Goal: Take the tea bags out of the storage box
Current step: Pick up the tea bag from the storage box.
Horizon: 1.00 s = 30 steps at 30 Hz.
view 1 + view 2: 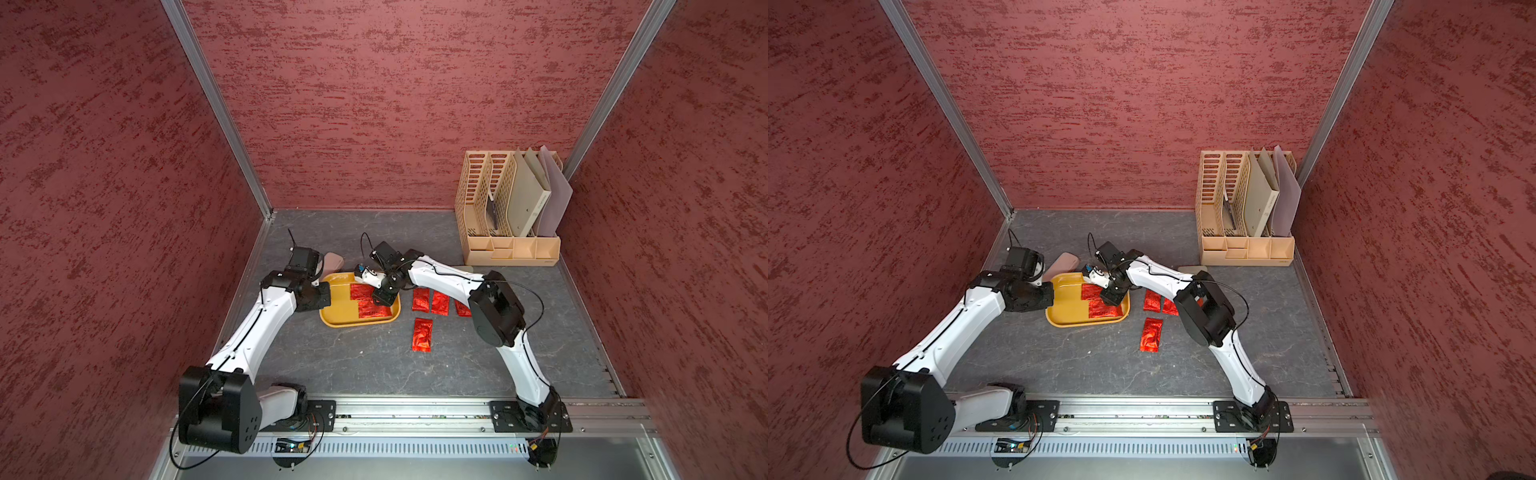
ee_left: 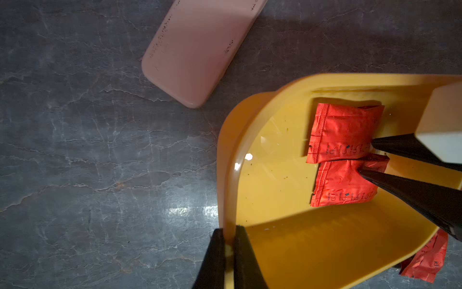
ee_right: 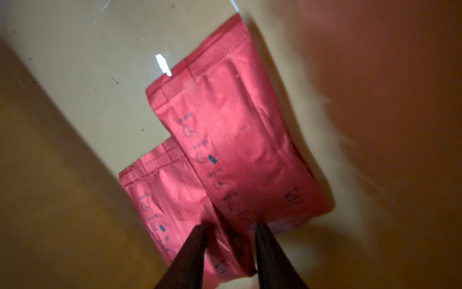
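Over the storage box point(image 1: 338, 309), right arm point(image 1: 440, 275) elbow-high, jaws apart.

The left arm point(image 1: 253, 324) and right arm point(image 1: 519, 361) share white moulded shells between black joint housings. Black cables point(image 1: 541, 305) loop off them. Black base plates point(image 1: 316, 411) with silver screws sit on the aluminium rail point(image 1: 415, 409). The left hand point(image 2: 228, 229) and right hand point(image 3: 230, 225) have tapered black fingers point(image 2: 212, 260).

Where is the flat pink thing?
In both top views the flat pink thing lies on the table just behind the storage box's far left corner.
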Each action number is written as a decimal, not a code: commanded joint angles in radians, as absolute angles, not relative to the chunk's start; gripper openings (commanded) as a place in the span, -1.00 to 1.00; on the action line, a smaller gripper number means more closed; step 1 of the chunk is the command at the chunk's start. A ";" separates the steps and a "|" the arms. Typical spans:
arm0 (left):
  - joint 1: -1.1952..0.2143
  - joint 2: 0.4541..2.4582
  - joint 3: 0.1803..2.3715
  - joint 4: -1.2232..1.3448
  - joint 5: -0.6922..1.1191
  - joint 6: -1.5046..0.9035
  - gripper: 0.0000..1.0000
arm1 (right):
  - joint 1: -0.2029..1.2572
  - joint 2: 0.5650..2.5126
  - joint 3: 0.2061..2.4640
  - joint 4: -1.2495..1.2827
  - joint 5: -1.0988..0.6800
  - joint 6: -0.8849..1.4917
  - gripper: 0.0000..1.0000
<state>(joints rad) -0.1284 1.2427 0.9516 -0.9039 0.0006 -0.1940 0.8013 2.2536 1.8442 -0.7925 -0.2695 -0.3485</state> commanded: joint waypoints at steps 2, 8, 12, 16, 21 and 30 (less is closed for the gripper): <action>-0.123 1.234 0.965 -0.888 0.000 -0.190 -1.00 | 0.797 2.279 1.866 -0.834 -0.325 -0.355 -0.41; -0.124 1.233 0.965 -0.890 -0.002 -0.190 -1.00 | 0.796 2.251 1.866 -0.841 -0.334 -0.347 -0.72; -0.123 1.235 0.966 -0.890 -0.001 -0.190 -1.00 | 0.796 2.215 1.865 -0.841 -0.336 -0.336 -0.95; -0.122 1.233 0.965 -0.890 -0.003 -0.191 -1.00 | 0.796 2.169 1.864 -0.841 -0.345 -0.319 -1.00; -0.121 1.236 0.966 -0.890 -0.002 -0.189 -1.00 | 0.796 2.095 1.849 -0.834 -0.341 -0.280 -1.00; -0.120 1.238 0.966 -0.890 -0.005 -0.192 -1.00 | 0.771 1.932 1.720 -0.772 -0.336 -0.015 -1.00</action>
<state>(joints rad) -0.1280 1.2427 0.9516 -0.9043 -0.0013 -0.1936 0.7921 1.9785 1.7699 -0.7986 -0.3225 -0.1509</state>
